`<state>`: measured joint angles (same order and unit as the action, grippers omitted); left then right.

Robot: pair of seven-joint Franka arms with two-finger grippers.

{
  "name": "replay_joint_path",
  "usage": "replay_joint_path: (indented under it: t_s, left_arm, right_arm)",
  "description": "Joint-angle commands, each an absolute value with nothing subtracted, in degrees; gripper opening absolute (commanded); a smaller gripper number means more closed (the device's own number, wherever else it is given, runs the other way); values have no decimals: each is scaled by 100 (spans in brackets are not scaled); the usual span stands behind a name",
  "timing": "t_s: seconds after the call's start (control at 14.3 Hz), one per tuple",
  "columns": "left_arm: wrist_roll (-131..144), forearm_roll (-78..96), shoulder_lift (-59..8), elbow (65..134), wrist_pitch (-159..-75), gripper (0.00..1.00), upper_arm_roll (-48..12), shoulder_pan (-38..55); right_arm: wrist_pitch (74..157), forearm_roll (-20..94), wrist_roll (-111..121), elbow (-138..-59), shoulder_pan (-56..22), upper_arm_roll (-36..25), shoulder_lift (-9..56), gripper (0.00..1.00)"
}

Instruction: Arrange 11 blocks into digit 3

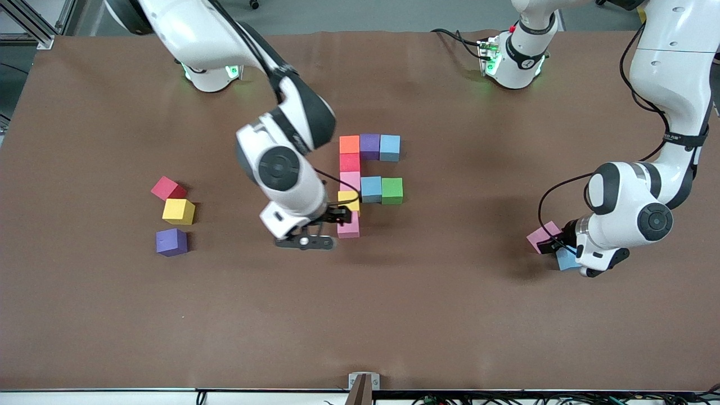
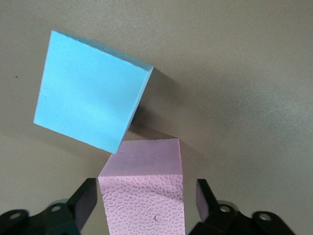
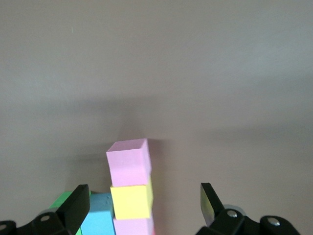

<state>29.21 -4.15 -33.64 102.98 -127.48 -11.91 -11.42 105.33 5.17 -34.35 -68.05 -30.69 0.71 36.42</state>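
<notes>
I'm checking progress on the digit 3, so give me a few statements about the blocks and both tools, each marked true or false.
1. The top bar is orange, purple and blue. True.
2. The right tool is shut on the yellow column block. False: it is open, at the pink block that ends the column.
3. The left tool straddles a pink block at the left arm's end of the table. True; its fingers stand apart from the block's sides.
4. A green block lies loose beside the red block. False: the green block ends the middle bar.
5. The bottom bar is complete. False: only its column block is placed.
</notes>
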Motion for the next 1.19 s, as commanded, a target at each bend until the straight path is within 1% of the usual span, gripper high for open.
replay_joint_path:
  t_s: [0.0, 0.07, 0.21, 0.35, 0.42, 0.63, 0.7, 0.91, 1.12]
  left_arm:
    - [2927, -510, -3428, 10248, -12744, 74, -1204, -1108]
    - [2979, -510, -3428, 10248, -12744, 67, -1204, -1099]
    - [3102, -449, -3349, 10231, -12701, 47, -1256, -1090]
    - [3600, -431, -3270, 10178, -12674, 32, -1370, -1020]
    - [4065, -422, -3235, 10178, -12665, 30, -1519, -985]
    - [5559, -431, -3252, 10038, -12665, 29, -2081, -879]
    - [6016, -431, -3287, 9959, -12665, 25, -2214, -783]
    - [7317, -422, -3480, 9608, -12665, 25, -2224, -213]
    - [8767, -457, -3769, 9186, -12674, 24, -2215, 411]
  right_arm:
    - [9847, 501, -3007, -7110, -2708, 141, 2964, 100]
    - [9644, 510, -2971, -7119, -2603, 141, 2831, 100]
    - [9309, 510, -2953, -7207, -2400, 141, 2506, 100]
    - [9037, 510, -2918, -7425, -2242, 141, 2112, 100]
    - [8939, 510, -2918, -7583, -2163, 141, 1883, 100]
    - [8728, 501, -2306, -8215, -1672, 141, 1049, 100]
    - [8728, 501, -2033, -8427, -1461, 141, 785, 100]
    - [8728, 492, -1392, -8911, -838, 141, 221, 100]
    - [8728, 483, -871, -8974, -309, 141, 106, 100]
